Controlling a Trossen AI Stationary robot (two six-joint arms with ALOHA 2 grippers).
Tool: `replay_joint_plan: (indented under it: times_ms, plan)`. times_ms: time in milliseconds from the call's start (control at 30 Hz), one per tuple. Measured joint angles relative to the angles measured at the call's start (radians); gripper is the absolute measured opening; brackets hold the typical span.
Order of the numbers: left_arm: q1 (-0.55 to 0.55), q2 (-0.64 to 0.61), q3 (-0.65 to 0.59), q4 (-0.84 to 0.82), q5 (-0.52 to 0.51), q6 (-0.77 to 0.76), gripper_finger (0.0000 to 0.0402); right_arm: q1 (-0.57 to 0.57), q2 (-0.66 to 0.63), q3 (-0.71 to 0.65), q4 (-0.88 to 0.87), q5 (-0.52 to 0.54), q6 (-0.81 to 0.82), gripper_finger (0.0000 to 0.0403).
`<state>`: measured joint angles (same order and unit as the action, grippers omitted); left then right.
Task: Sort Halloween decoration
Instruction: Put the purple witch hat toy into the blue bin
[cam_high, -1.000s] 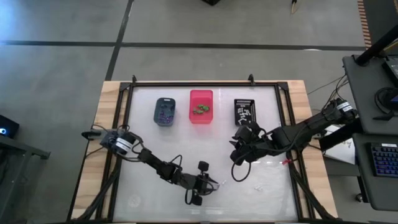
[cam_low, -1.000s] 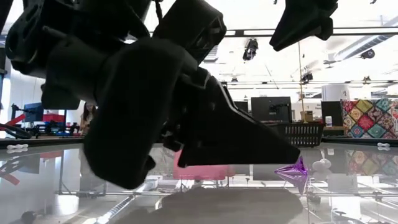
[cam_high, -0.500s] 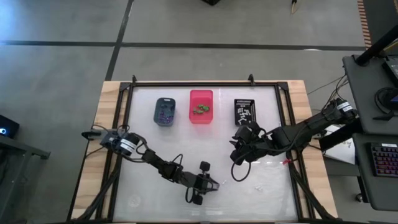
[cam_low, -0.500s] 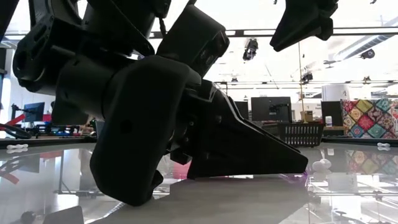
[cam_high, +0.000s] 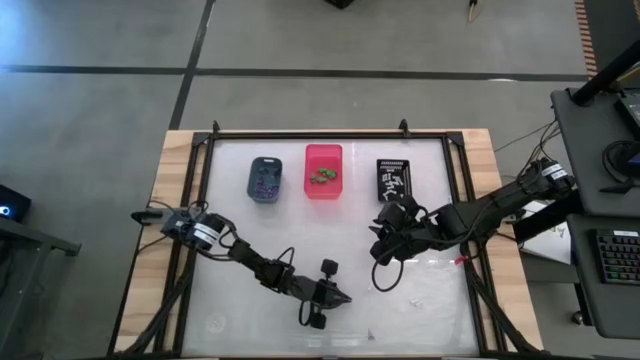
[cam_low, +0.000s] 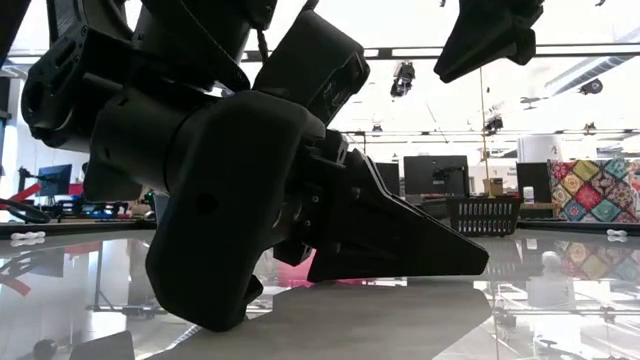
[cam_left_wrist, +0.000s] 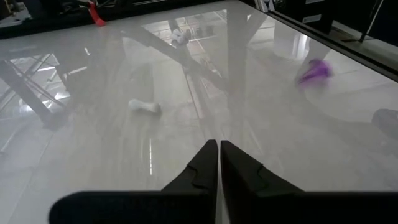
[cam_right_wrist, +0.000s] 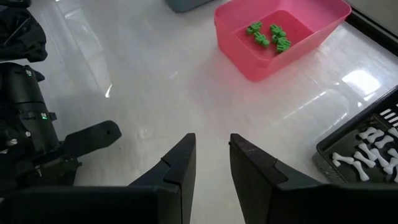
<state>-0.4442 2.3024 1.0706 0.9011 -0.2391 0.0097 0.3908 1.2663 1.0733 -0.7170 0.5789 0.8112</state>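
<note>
My left gripper (cam_high: 345, 297) is low over the table's near middle, shut, with nothing between its fingertips (cam_left_wrist: 219, 147). A small purple trinket (cam_left_wrist: 314, 71) shows blurred on the white table top, ahead of the fingers and off to one side, clear of them. A white bone trinket (cam_left_wrist: 144, 107) lies nearer, and another white piece (cam_left_wrist: 180, 37) lies farther off. My right gripper (cam_right_wrist: 211, 146) hangs open above the table's right middle (cam_high: 380, 250), touching nothing.
Three bins stand in a row at the far side: a blue-grey bin (cam_high: 265, 178) with purple pieces, a pink bin (cam_right_wrist: 280, 34) with green pieces, and a black bin (cam_right_wrist: 367, 149) with white bones. Small white pieces (cam_high: 410, 300) lie near the table's right front.
My left gripper has sunk a little toward the table and shut. The purple trinket that stood at its fingertips has not stayed between them: it has shot away across the table top and no longer shows at the tips in the low view.
</note>
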Motion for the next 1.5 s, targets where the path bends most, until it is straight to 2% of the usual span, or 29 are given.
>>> replay_joint_plan:
  times_ms: [233, 333, 400, 467, 633, 767, 900, 1067, 1333, 1500]
  plan:
    - [0.000, -0.005, -0.001, -0.007, -0.004, -0.004, 0.0000, 0.025, 0.000, 0.000, 0.004, -0.011, 0.000, 0.0089]
    - [0.000, -0.023, -0.006, -0.019, -0.007, 0.011, 0.0000, 0.076, 0.000, 0.000, 0.046, -0.129, -0.003, 0.0089]
    - [0.001, -0.038, -0.012, -0.022, -0.014, 0.028, 0.0000, 0.124, 0.000, -0.005, 0.096, -0.205, -0.019, 0.0089]
    - [0.002, -0.057, -0.020, -0.019, -0.018, 0.040, 0.0000, 0.184, 0.000, -0.015, 0.163, -0.235, -0.047, 0.0089]
    - [0.001, -0.128, -0.062, -0.010, -0.024, 0.043, 0.0000, 0.311, 0.000, -0.072, 0.348, -0.239, -0.054, 0.0084]
    - [0.000, -0.221, -0.118, -0.003, -0.035, 0.052, 0.0000, 0.361, 0.025, -0.130, 0.484, -0.243, 0.027, 0.0074]
    - [0.000, -0.336, -0.189, -0.004, -0.067, 0.061, 0.0000, 0.395, 0.114, -0.141, 0.568, -0.294, 0.056, 0.0070]
    - [0.000, -0.487, -0.279, 0.016, -0.067, 0.064, 0.0000, 0.429, 0.271, -0.110, 0.679, -0.366, 0.001, 0.0070]
    - [-0.008, -0.691, -0.423, 0.105, -0.067, 0.060, 0.0000, 0.454, 0.465, -0.042, 0.731, -0.441, 0.097, 0.0067]
    - [-0.008, -0.779, -0.467, 0.121, -0.067, 0.061, 0.0000, 0.460, 0.533, -0.012, 0.731, -0.482, 0.148, 0.0067]
